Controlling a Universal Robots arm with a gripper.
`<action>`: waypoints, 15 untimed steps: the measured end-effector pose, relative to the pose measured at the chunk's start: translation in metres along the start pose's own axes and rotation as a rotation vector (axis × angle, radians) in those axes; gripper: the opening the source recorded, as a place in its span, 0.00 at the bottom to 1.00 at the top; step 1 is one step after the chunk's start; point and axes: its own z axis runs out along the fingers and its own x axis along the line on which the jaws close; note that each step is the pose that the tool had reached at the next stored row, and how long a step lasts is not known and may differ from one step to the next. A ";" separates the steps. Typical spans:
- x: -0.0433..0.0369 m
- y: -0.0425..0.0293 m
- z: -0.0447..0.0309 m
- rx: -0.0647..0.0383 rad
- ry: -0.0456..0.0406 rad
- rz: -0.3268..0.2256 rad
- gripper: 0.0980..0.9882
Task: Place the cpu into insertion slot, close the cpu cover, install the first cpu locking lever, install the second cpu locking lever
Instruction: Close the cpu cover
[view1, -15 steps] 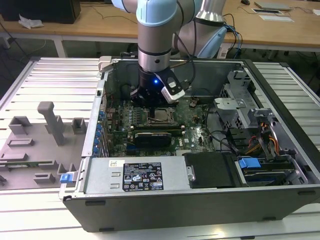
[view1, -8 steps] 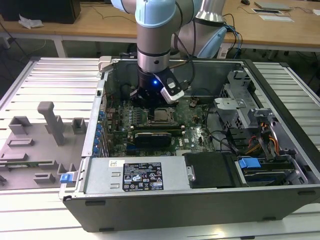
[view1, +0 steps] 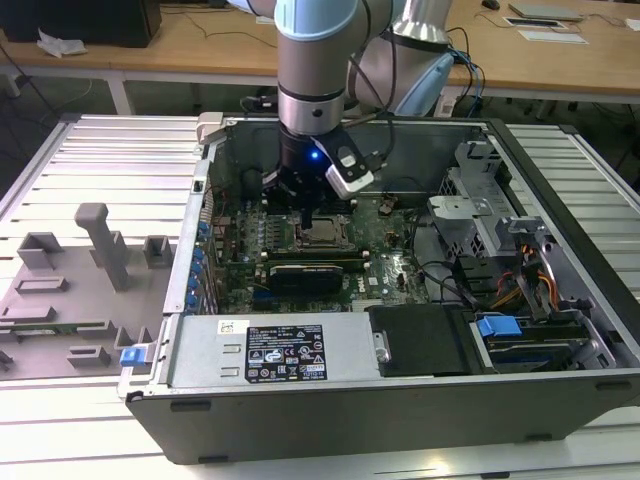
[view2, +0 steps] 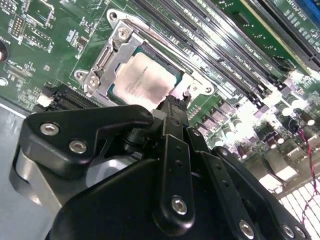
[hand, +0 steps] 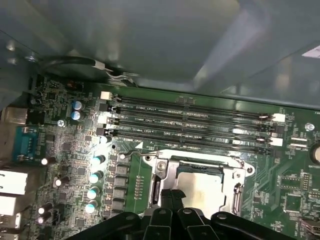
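While the gripper (view2: 175, 106), fingers drawn together on nothing visible, is hanging low over the green circuit board (view2: 60, 45), the cpu (view2: 142, 80) is sitting in the insertion slot (view2: 118, 94) directly beyond its tips, framed by the lowered cpu cover (view2: 107, 60).

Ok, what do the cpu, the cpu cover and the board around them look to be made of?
The cpu: pale metal top, matte silvery-grey with a soft sheen. The cpu cover: thin sheet metal, brighter silver, glinting at its stamped edges and screws. The circuit board: probably fibreglass laminate under a glossy green coating, judging by the fine traces and soldered parts.
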 end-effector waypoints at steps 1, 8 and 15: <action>-0.0009 -0.0001 -0.0001 0.000 0.0009 0.000 0.01; -0.0301 -0.0058 0.0001 -0.003 0.0275 0.001 0.01; -0.0312 -0.0053 -0.0170 -0.004 0.0293 0.001 0.01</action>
